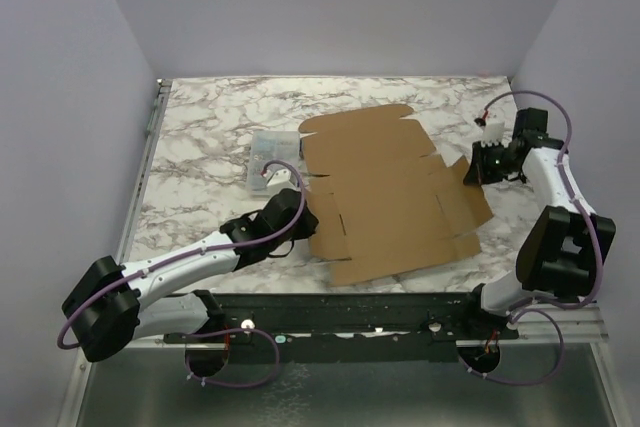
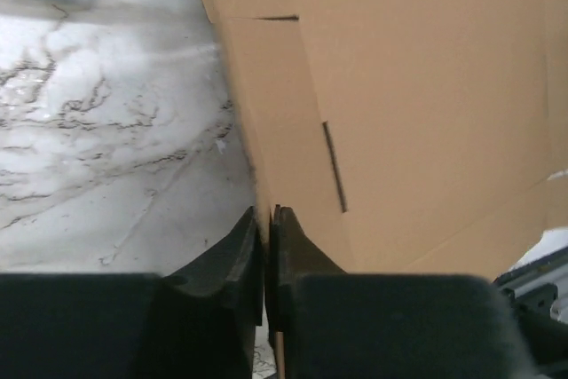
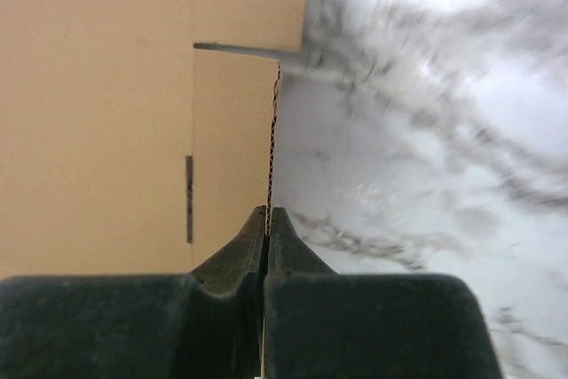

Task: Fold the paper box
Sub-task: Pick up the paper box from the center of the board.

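Now the paper box lies mostly flat on the counter, the left pincer clamped on its left edge, the right pincer clamped on its right flap. Both bites look shallow; uneven lifting could slip an edge free or crease it.

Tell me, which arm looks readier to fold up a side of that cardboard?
Close call, perhaps the right. The left gripper and right gripper each pinch a side edge of the cardboard. The right holds a short flap beside a cut, likely easier to lift.
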You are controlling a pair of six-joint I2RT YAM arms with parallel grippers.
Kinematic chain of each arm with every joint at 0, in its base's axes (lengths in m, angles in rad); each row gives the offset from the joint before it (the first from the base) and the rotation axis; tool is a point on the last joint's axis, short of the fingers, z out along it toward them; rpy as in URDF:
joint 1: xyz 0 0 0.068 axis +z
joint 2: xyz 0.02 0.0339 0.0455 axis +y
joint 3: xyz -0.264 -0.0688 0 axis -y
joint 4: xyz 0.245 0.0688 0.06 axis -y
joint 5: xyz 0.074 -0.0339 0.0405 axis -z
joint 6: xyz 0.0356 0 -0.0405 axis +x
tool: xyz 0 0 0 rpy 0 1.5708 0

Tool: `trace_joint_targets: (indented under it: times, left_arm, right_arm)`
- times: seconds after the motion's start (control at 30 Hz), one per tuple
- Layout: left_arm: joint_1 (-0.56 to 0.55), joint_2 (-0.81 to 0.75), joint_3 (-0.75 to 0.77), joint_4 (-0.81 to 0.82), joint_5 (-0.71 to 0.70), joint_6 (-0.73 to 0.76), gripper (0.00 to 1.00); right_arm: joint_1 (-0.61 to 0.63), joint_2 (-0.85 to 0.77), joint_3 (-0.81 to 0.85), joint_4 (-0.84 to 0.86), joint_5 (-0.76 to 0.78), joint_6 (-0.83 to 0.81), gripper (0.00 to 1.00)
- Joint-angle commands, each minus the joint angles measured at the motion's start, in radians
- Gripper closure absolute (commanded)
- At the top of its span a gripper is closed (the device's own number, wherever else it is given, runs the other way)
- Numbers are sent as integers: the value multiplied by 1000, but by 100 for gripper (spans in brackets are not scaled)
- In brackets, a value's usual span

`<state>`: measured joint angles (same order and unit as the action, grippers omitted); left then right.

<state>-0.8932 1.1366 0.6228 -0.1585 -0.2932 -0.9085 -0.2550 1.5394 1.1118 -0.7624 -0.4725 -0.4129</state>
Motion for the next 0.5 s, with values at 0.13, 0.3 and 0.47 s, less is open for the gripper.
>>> trace_joint_targets:
  times: [0.13, 0.3, 0.47]
  left_arm:
    - [3, -37, -4, 101, 288, 147, 56]
    - [25, -63, 117, -43, 358, 290, 39]
    - [59, -53, 268, -85, 304, 510, 19]
  right_arm:
    - [4, -65, 205, -64, 8, -163, 99]
    - [4, -90, 164, -38, 83, -357, 99]
    - [5, -194, 63, 6, -24, -616, 99]
